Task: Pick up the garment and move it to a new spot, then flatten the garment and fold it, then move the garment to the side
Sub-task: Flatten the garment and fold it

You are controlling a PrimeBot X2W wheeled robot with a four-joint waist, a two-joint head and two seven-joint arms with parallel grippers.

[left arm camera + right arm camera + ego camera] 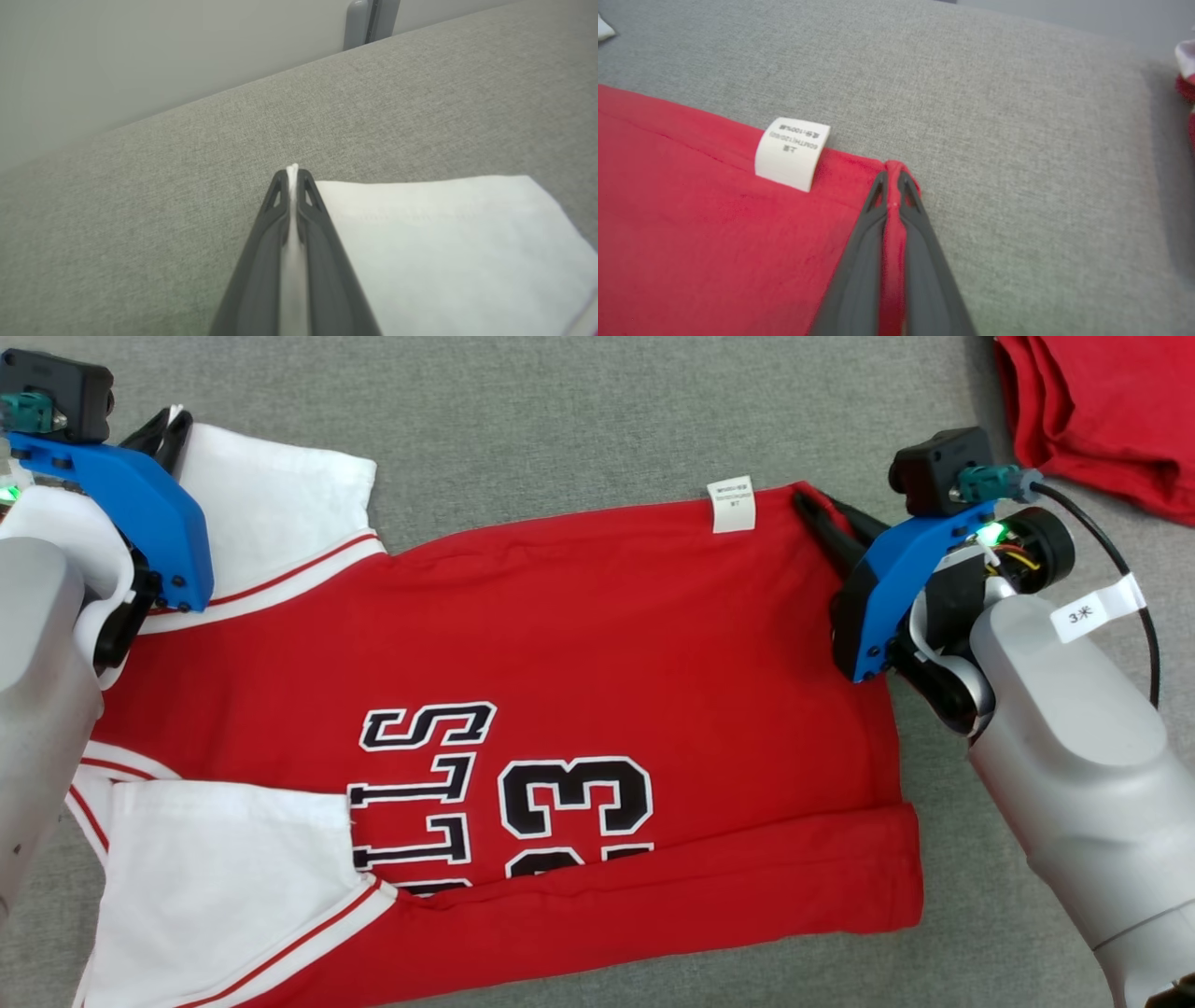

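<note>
A red jersey (579,644) with white sleeves and black lettering lies spread across the grey surface, its near edge folded over. My left gripper (173,425) is shut on the far white sleeve (271,504); in the left wrist view, white cloth is pinched between the fingers (261,242) beside the sleeve (444,242). My right gripper (808,504) is shut on the jersey's far right corner, near the white care label (731,504). In the right wrist view, red cloth (714,224) sits clamped between the fingers (920,242) next to the label (791,151).
Another red garment (1102,411) lies bunched at the far right corner of the grey surface (560,411). A pale wall and a grey post (359,21) stand beyond the surface's far edge in the left wrist view.
</note>
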